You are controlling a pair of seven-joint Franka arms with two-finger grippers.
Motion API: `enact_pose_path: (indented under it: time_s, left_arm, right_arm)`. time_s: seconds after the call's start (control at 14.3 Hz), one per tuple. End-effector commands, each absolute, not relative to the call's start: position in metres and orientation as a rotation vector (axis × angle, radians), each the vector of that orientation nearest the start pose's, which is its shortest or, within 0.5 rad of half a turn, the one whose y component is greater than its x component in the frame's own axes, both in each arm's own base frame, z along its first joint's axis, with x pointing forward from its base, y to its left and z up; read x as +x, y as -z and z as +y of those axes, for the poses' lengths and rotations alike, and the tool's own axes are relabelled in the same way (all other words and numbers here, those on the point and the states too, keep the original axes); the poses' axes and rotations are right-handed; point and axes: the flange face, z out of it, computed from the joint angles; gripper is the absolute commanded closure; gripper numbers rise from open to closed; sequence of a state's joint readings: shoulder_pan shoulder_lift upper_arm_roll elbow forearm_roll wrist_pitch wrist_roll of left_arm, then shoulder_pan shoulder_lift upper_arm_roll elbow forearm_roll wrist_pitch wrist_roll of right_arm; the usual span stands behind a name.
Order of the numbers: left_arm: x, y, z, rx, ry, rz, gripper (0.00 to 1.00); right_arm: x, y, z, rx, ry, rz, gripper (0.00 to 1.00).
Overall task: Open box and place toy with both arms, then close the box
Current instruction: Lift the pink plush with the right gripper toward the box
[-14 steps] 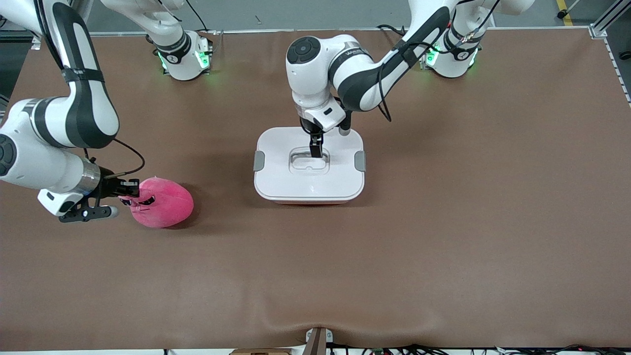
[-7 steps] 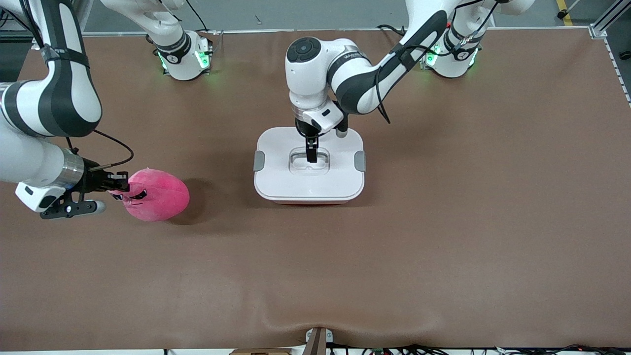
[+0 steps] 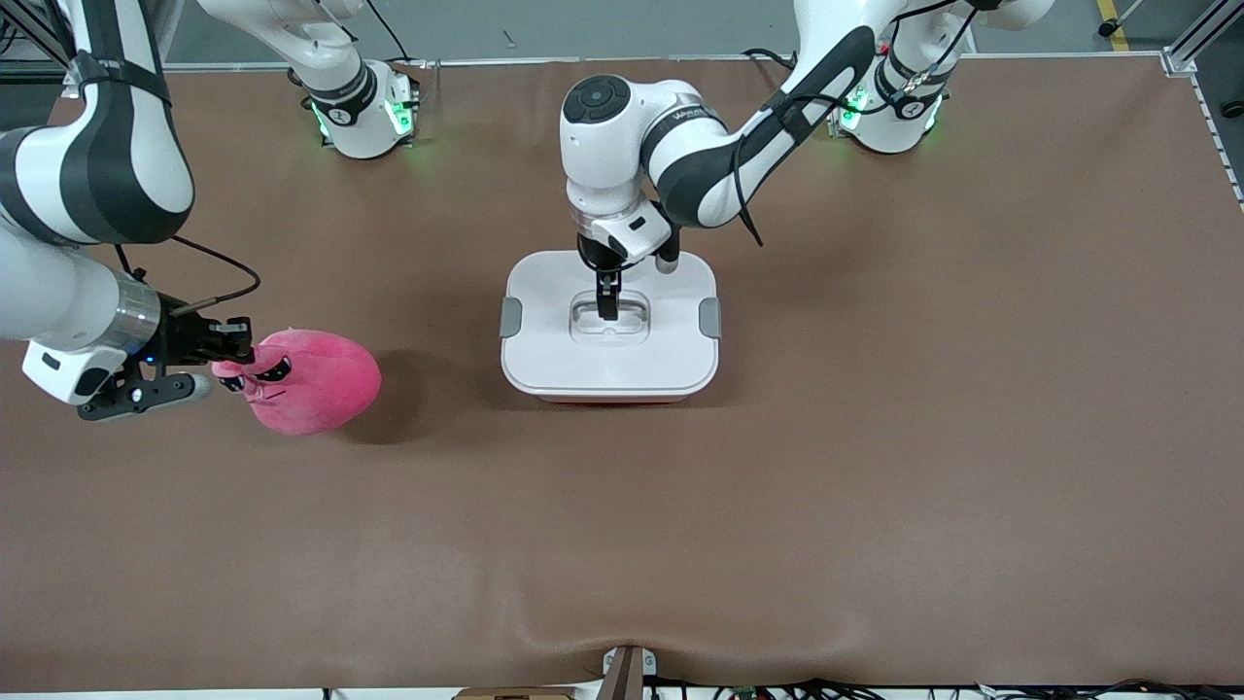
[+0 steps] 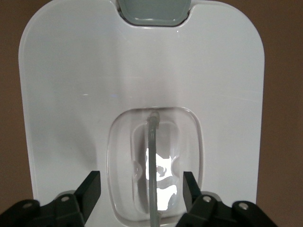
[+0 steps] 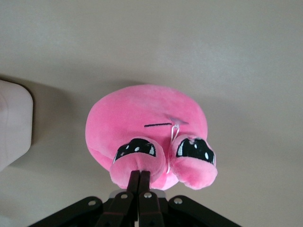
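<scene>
The box stands mid-table with its white lid on, grey side clips and a clear recessed handle. My left gripper is over the handle. In the left wrist view the left gripper is open, its fingers either side of the handle's bar. The hot-pink plush toy is toward the right arm's end of the table. My right gripper is shut on a soft lobe of its face, below the dark eyes.
A corner of the box shows in the right wrist view beside the toy. The brown table mat runs wide around both. The arm bases stand along the edge farthest from the front camera.
My right gripper has pulled the toy a little toward the right arm's end and lifted it up. My left gripper has sunk slightly toward the handle.
</scene>
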State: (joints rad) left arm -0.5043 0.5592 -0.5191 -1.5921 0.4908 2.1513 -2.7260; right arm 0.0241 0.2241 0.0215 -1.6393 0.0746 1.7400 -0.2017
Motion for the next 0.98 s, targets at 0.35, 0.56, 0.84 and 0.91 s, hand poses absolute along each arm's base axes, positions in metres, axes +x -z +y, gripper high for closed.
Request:
enact_pose_path:
  time_s: [0.35,0.56,0.84,0.91]
  left_arm:
    - [0.419,-0.341,-0.563,-2.328,0.225,-2.309,0.43]
    - [0.42,-0.341,-0.562,-2.325,0.223,-2.311,0.56]
    - [0.422,-0.345,-0.56,-2.323,0.225,-2.323,0.9]
    - [0.425,-0.347,-0.558,-2.318,0.225,-2.331,0.97]
  right_arm:
    - [0.609,-0.496,0.056,-2.994,-0.139,-0.525,1.0]
    - [0.609,-0.499,0.061,-2.992,-0.131,-0.547,1.0]
    - [0.606,-0.509,0.072,-2.983,-0.155,-0.583,1.0]
    - [0.606,-0.511,0.074,-2.981,-0.157,-0.589,1.0]
